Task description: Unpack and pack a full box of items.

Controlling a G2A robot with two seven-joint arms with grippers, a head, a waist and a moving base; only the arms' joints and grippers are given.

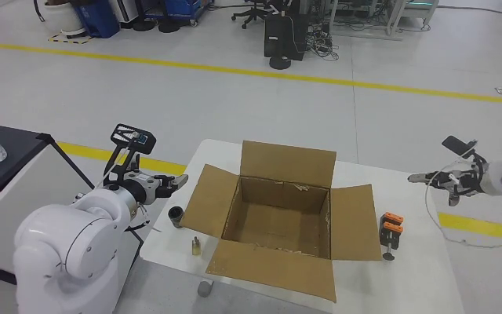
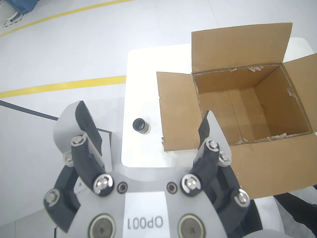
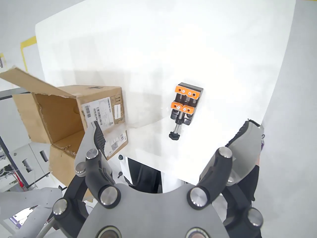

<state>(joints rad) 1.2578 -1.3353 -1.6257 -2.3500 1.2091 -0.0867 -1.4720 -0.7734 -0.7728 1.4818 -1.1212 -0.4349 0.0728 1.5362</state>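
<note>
We see our left gripper (image 2: pixel 145 111) with its fingers spread wide, hovering off the left edge of the white table (image 2: pixel 143 65), near a small black cylinder (image 2: pixel 140 125) that stands upright on it. Our right gripper (image 3: pixel 173 125) is likewise spread, held off the table's right side, well apart from everything. Nearest it, an orange-and-black mini vise (image 3: pixel 185 102) sits on the table just beside the right flap of the cardboard box (image 1: pixel 286 165). The box stands mid-table, all four flaps folded open. A small bottle (image 1: pixel 195 246) stands by the box's left flap, nearer us than the cylinder
</note>
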